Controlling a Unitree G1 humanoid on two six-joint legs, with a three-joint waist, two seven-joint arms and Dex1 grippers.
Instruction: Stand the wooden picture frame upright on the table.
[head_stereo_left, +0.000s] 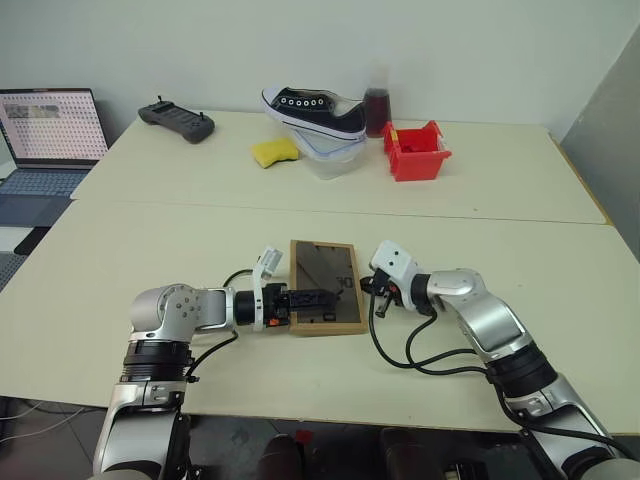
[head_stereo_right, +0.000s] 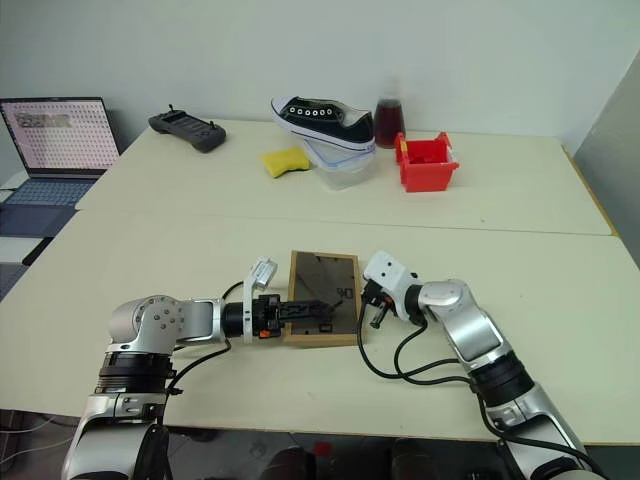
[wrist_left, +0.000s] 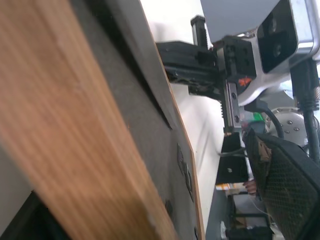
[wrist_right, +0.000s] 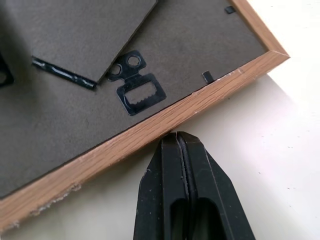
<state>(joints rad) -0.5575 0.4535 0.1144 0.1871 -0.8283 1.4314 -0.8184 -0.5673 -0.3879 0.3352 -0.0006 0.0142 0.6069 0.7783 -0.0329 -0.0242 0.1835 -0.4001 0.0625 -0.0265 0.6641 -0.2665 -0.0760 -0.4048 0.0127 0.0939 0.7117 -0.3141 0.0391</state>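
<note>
Wooden picture frame (head_stereo_left: 324, 286) lying back-up on the table (head_stereo_left: 150, 250), near its front edge, dark backing board and sawtooth hanger (wrist_right: 134, 89) facing up. Left gripper (head_stereo_left: 318, 297) reaching in from the frame's left side, fingers spread wide apart, one over the backing and one beneath the frame, nothing clamped. Right gripper (wrist_right: 178, 145) pressed fully together, tips touching the frame's right wooden edge, gripping nothing. Farther back on the table: a shoe (head_stereo_left: 315, 110) on a clear container (head_stereo_left: 333, 158), a red bin (head_stereo_left: 416, 150).

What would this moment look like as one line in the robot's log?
frame: left side raised a little, back up, on table | left claw: open, one finger over and one under frame | right claw: shut, tips at frame's edge | not yet upright
</note>
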